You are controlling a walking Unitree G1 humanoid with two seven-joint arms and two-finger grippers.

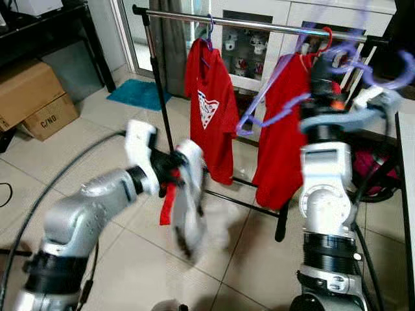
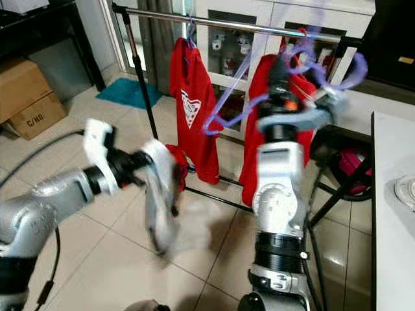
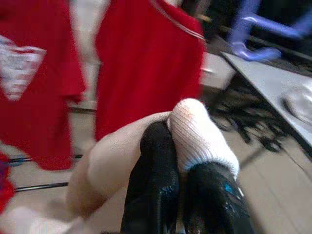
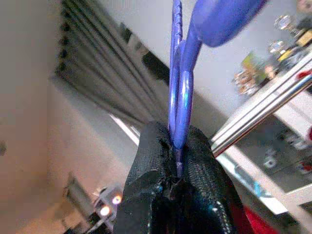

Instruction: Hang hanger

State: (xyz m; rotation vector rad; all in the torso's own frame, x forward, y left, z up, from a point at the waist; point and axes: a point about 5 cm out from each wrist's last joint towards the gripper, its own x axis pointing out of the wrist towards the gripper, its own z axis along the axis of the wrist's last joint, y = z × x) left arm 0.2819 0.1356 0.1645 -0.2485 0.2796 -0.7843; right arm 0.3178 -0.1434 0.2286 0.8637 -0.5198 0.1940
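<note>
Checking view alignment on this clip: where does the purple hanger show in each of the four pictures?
Left eye view: purple hanger upper right, held high by the right gripper, blurred.
Right eye view: hanger upper centre, before the red shirts.
Left wrist view: purple shape, likely the hanger, top right corner.
Right wrist view: hanger clamped between the fingers.
Shared landmark: silver rail.

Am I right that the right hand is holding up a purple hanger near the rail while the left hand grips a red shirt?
Not quite. The right hand does hold the purple hanger up near the rail, but the left hand grips a pale whitish garment, not a red shirt, as the left wrist view shows. The red shirts hang on the rail.
</note>
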